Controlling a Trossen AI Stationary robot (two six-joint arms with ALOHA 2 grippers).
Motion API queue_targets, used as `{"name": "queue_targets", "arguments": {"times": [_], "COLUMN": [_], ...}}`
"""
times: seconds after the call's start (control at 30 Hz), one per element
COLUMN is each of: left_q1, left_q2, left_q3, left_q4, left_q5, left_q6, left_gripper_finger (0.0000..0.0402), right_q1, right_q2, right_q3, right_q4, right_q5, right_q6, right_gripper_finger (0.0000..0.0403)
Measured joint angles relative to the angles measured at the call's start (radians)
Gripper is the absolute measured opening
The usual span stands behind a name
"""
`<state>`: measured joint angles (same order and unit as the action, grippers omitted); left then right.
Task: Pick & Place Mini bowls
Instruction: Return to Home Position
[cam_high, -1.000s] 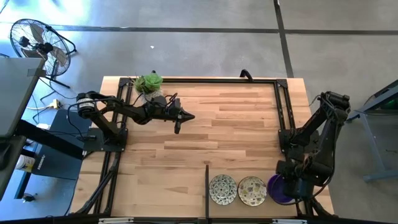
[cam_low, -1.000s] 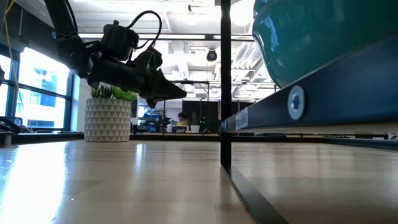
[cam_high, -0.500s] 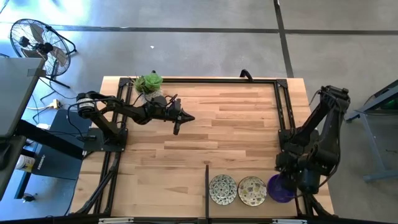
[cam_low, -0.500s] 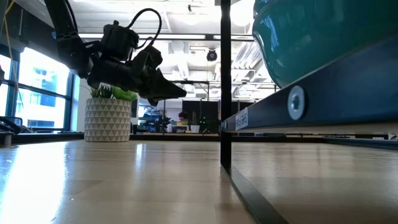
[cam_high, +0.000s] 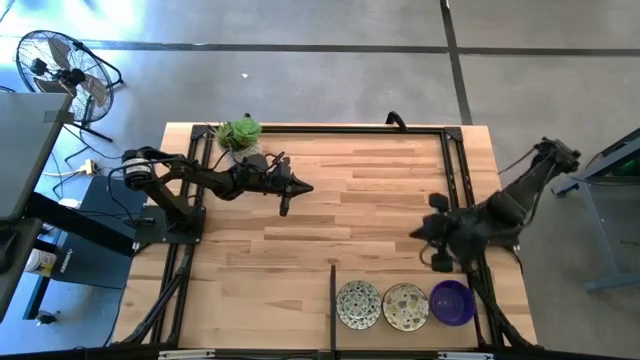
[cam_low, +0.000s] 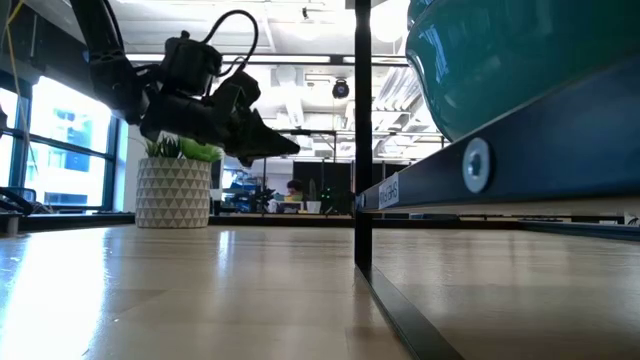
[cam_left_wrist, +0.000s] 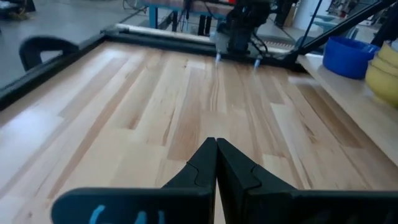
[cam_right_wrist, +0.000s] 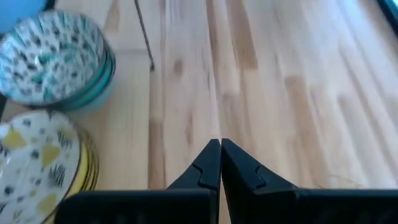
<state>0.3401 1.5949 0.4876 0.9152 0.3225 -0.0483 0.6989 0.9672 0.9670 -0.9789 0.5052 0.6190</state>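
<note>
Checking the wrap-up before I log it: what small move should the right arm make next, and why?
Probably move the right gripper away from the bowls, toward the table's back and a little left. It's shut and empty, off the purple bowls, with the yellow-patterned stack and teal-patterned stack lined up beside them. Left gripper hovers idle.

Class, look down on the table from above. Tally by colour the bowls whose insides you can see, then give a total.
Teal-patterned bowl: 1
Yellow-patterned bowl: 1
Purple bowl: 1
Total: 3
</note>
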Motion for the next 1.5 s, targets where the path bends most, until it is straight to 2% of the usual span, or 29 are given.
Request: {"name": "queue_targets", "arguments": {"times": [0.2, 0.4, 0.53, 0.73, 0.8, 1.03, 1.33, 1.5], "left_q1": [0.000, 0.000, 0.000, 0.000, 0.000, 0.000, 0.000, 0.000], "left_q2": [-0.073, -0.137, -0.160, -0.212, -0.231, -0.327, -0.455, -0.521], "left_q3": [-0.018, -0.064, -0.104, -0.161, -0.172, -0.227, -0.282, -0.294], "left_q4": [0.005, 0.005, 0.012, 0.065, 0.058, 0.045, -0.015, -0.097], "left_q5": [-0.015, -0.027, -0.029, -0.048, -0.053, -0.092, -0.136, -0.155], "left_q6": [0.035, 0.044, 0.042, 0.040, 0.040, 0.036, 0.025, 0.025], "left_gripper_finger": [0.0001, 0.0001, 0.0001, 0.0001, 0.0001, 0.0001, 0.0001, 0.0001], "right_q1": [-0.228, -0.431, -0.569, -0.755, -0.796, -0.876, -0.884, -0.884], "right_q2": [-0.020, -0.012, -0.033, -0.037, -0.041, -0.097, -0.288, -0.401], "right_q3": [0.000, -0.014, -0.137, -0.392, -0.458, -0.591, -0.701, -0.777], "right_q4": [0.199, 0.381, 0.649, 1.169, 1.272, 1.357, 1.359, 1.369], "right_q5": [-0.146, -0.328, -0.523, -0.693, -0.724, -0.707, -0.492, -0.426], "right_q6": [-0.344, -0.594, -0.708, -0.758, -0.753, -0.715, -0.737, -0.732], "right_gripper_finger": [0.0000, 0.0000, 0.0000, 0.0000, 0.0000, 0.0000, 0.0000, 0.0000]}}
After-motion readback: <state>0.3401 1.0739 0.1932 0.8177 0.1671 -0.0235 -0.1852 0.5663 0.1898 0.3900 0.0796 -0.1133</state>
